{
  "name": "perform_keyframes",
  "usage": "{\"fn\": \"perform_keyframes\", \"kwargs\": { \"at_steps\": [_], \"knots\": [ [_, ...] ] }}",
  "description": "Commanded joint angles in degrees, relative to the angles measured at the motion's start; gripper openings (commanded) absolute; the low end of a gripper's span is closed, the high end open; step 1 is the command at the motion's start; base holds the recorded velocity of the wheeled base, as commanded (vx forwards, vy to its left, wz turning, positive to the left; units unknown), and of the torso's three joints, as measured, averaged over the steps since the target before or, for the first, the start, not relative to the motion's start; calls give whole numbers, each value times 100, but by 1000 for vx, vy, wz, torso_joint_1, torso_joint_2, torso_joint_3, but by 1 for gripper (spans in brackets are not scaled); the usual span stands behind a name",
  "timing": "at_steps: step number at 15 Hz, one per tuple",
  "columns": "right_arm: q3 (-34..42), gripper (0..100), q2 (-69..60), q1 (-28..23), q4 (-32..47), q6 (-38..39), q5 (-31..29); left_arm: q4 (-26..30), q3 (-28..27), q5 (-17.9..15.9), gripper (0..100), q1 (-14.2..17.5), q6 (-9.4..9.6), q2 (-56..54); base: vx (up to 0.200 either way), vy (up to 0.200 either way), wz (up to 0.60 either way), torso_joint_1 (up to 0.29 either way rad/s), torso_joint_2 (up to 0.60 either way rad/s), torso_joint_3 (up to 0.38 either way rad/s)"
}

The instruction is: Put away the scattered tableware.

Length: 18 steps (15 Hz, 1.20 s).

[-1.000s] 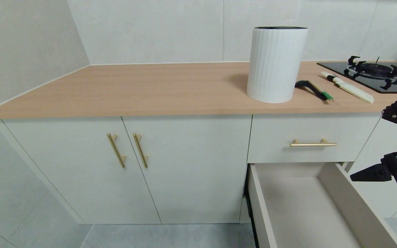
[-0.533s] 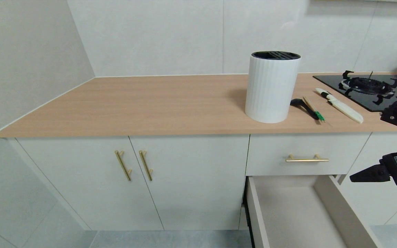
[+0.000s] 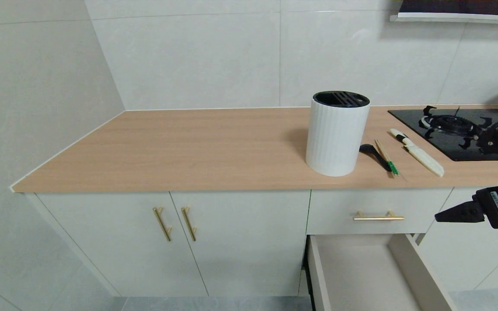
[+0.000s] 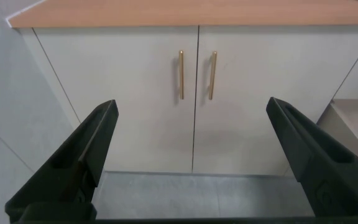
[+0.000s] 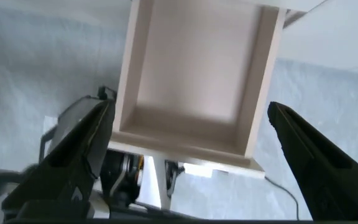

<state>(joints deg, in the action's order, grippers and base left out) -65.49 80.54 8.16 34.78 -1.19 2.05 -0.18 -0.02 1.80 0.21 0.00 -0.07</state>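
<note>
Plainly, the tidying has hardly begun. Three pieces of tableware lie loose on the bench [image 3: 188, 147], all toward its right end and close to the front edge: a black spoon [image 3: 372, 152] just beside the white ribbed holder [image 3: 336, 134], a pair of chopsticks [image 3: 386, 157] lying against the spoon's handle, and a pale-bladed knife [image 3: 416, 152] a little farther right, between the chopsticks and the hob [image 3: 456, 129]. Nothing stands in the holder's slotted black top, as far as the head view shows.

One step of preparation looks done: the lower drawer [image 3: 316, 268] beneath the bench's right end is pulled out, and nothing lies in the part of its floor that shows. The drawer above it [image 3: 378, 217] is closed.

Neither arm has anything in hand. The right gripper [image 5: 191, 106] hangs over the open drawer, below the level of the bench top, with its fingers spread wide. The left gripper [image 4: 191, 101] faces the double cupboard doors [image 4: 194, 112] under the bench's left half, its fingers likewise spread and gripping nothing.

So, by my reckoning, every pick and every placement is left to do, whether the pieces belong in the drawer or in the holder.
</note>
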Motion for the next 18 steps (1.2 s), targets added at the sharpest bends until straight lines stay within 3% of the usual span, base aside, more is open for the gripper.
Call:
{"fn": "perform_keyframes", "kwargs": {
  "at_steps": [1, 4, 7, 10, 18],
  "knots": [
    [54, 100, 32, 2, -164, 5, -3, 1, 2, 4, 100, 6, 0, 7, 0, 0, 0, 61, -119, -66],
    [-535, 100, 682, -7, -894, 40, -143, 1, 2, 4, 100, 6, 0, 7, 0, 0, 0, 11, -22, -14],
    [-1634, 100, 1737, 11, -894, 357, -794, 1, 2, 4, 100, 6, 0, 7, 0, 0, 0, 0, 0, 0],
    [-2275, 100, 2686, 11, -1017, 858, -1084, 1, 2, 4, 100, 6, 0, 7, 0, 0, 0, 0, 0, 0],
    [-2486, 100, 3864, -112, -2063, 1113, -1444, 1, 2, 4, 100, 6, 0, 7, 0, 0, 0, 0, 0, 0]
  ]
}}
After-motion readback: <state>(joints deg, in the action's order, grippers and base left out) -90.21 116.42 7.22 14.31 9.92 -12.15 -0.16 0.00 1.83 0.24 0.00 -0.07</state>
